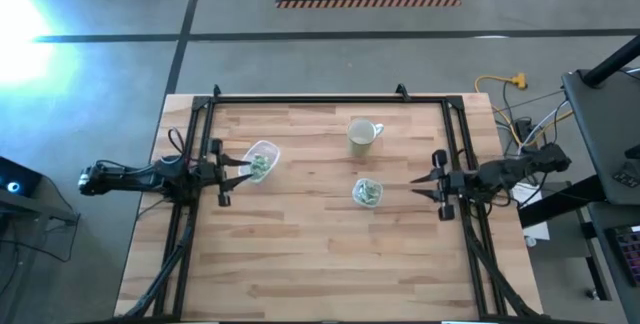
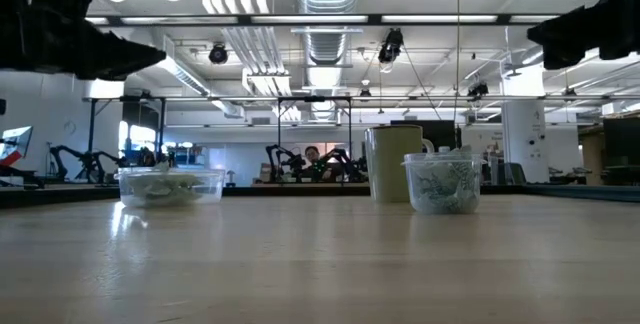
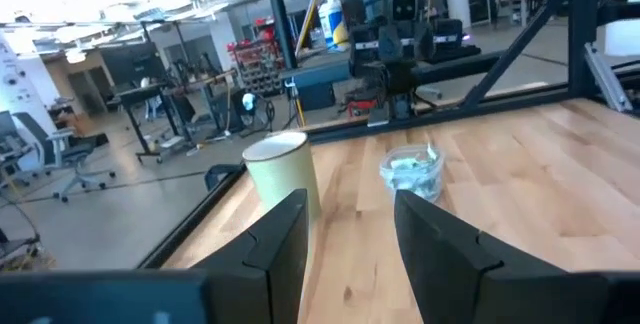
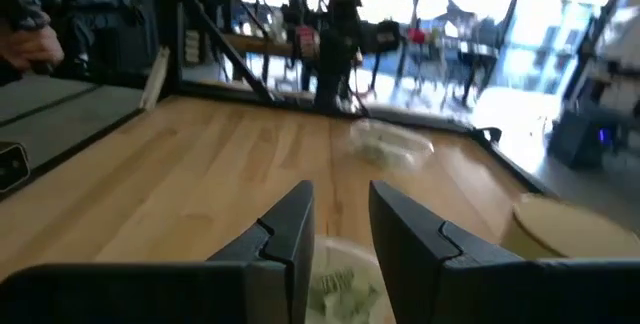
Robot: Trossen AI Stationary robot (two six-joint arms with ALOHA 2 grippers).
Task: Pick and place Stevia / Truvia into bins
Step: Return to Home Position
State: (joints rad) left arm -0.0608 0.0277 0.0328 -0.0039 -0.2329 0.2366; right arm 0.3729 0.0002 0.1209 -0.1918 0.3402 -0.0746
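Note:
Green-and-white sweetener packets lie inside both clear bins. The wider bin (image 1: 260, 161) stands on the table at the left, also in the low view (image 2: 170, 186). The smaller squarish cup (image 1: 367, 192) stands right of centre, also in the low view (image 2: 442, 182). My left gripper (image 1: 238, 171) is open and empty, raised just left of the wider bin. My right gripper (image 1: 418, 187) is open and empty, raised to the right of the small cup. The small cup shows below its fingers in the right wrist view (image 4: 342, 286).
A pale mug (image 1: 362, 136) with a handle stands upright toward the far edge, behind the small cup; it also shows in the low view (image 2: 392, 164). A dark metal frame (image 1: 320, 98) runs along the far edge and both sides. Bare wood lies toward the near edge.

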